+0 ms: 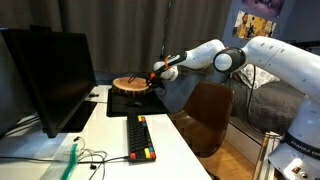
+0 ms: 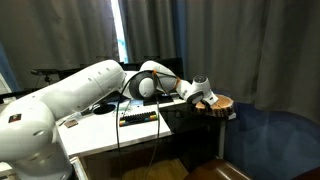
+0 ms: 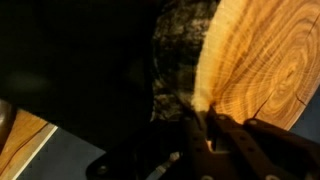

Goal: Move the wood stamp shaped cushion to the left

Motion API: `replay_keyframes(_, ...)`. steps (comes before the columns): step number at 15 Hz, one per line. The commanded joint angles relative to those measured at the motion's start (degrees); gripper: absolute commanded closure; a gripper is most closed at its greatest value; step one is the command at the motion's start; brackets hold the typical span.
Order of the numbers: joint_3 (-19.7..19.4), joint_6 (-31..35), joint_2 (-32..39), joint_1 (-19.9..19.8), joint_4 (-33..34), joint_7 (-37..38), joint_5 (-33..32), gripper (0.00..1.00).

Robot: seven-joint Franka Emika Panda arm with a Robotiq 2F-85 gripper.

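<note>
The room has dark curtains (image 1: 120, 30) all around and a long white desk (image 1: 110, 145). The wood stamp shaped cushion (image 1: 130, 84) sits at the far end of that desk, close to its edge. It lies flat, with its ring face up. It is round, so it has no long side, and it can be pushed or pulled the same from any side. The gripper (image 1: 158, 73) is right at the rim of the cushion, touching it. In the wrist view the tan rings (image 3: 265, 70) fill the space just ahead of the gripper, and the dark bark rim (image 3: 180, 60) lies beside the fingertips (image 3: 215, 135). The fingers look closed on the cushion's edge, like a pinch. So the cushion lies straight out in front of the gripper, away from the arm. There is only one arm, so it must do the job. I think the next move is a sideways carry or drag. Farther back from the gripper are a keyboard (image 1: 140, 138), a black screen (image 1: 45, 75) and a brown chair (image 1: 205, 115).
</note>
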Motion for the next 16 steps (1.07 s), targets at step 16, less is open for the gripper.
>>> replay_keyframes(16, 17.40, -12.23, -37.92, -13.09, -37.66, -23.18, 13.92, 0.97)
